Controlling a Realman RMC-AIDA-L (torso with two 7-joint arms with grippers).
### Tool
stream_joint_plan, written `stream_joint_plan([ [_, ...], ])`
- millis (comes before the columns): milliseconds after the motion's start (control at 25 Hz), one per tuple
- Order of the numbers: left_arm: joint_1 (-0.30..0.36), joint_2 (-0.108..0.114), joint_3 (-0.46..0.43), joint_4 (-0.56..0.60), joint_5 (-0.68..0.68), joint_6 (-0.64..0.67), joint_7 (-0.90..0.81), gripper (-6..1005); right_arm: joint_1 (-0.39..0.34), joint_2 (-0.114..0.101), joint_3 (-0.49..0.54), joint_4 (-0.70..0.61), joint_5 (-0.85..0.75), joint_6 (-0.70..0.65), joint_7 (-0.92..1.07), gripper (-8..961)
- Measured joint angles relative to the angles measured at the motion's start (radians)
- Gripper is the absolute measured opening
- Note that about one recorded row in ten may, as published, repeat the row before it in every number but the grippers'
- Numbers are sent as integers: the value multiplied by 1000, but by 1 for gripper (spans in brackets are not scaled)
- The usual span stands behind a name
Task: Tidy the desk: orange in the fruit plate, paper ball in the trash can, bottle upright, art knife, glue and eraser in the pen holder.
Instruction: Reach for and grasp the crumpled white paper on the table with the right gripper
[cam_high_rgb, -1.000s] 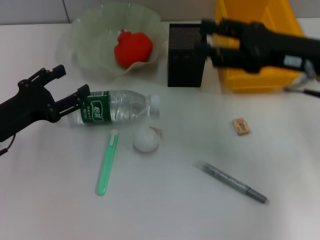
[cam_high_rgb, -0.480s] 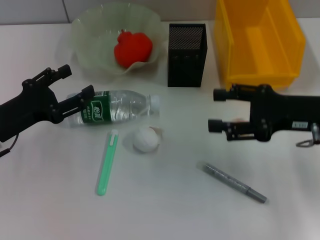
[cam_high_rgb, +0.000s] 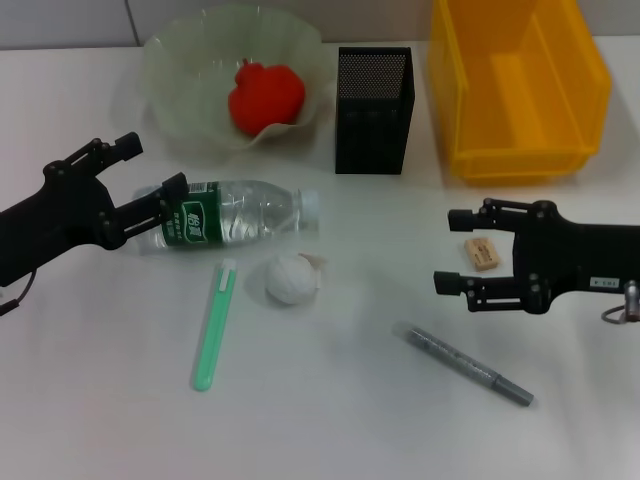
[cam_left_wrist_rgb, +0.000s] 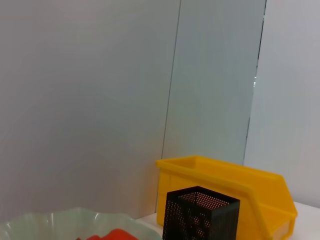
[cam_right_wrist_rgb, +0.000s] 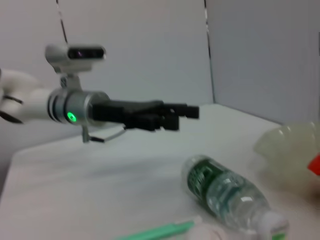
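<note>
Both tools spread, each poised above its own item on the table (cam_high_rgb: 330, 420).

The right tool (cam_high_rgb: 452, 250) sits spread above the eraser (cam_high_rgb: 482, 252), which lies between its prongs; closing off-centre could flick the small block away. The left tool (cam_high_rgb: 155, 166) is spread above the base of the lying bottle (cam_high_rgb: 228, 215); a skewed squeeze might roll it onto the paper ball (cam_high_rgb: 292, 279) just beyond.

I work in a lab: bare grey panelled wall (cam_left_wrist_rgb: 100, 100) behind my plain white worktop (cam_high_rgb: 330, 420), yellow plastic storage bin (cam_high_rgb: 520, 90).
</note>
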Motion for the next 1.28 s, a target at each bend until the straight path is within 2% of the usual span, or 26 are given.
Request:
stream_joint_plan([
  [720, -5, 3, 3, 0, -4, -4, 0, 842, 5, 9, -1, 30, -49, 66, -28, 789],
  [880, -41, 11, 9, 17, -16, 26, -91, 842, 3, 10, -1, 29, -49, 66, -29, 786],
  [960, -76, 20, 39, 44, -18, 58, -189, 842, 2, 11, -1, 27, -48, 64, -29, 785],
  [1040, -116, 27, 105, 95, -19, 99, -311, 842, 1, 11, -1, 25, -45, 63, -29, 783],
  [1080, -158, 29, 192, 169, -20, 129, -442, 842, 1, 12, 0, 25, -44, 63, -29, 783],
  [1120, -158, 29, 192, 169, -20, 129, -442, 842, 1, 12, 0, 24, -44, 62, -29, 782],
  [1160, -178, 29, 241, 211, -21, 139, -502, 842, 1, 12, 0, 24, -44, 62, -29, 781],
  [1200, -209, 26, 359, 293, -21, 149, -607, 842, 2, 12, 0, 23, -43, 61, -29, 780],
  [1240, -209, 26, 359, 293, -21, 149, -607, 842, 2, 12, 0, 23, -43, 61, -29, 780],
  [1280, -223, 25, 431, 339, -21, 152, -657, 842, 3, 12, 0, 23, -43, 60, -29, 779],
])
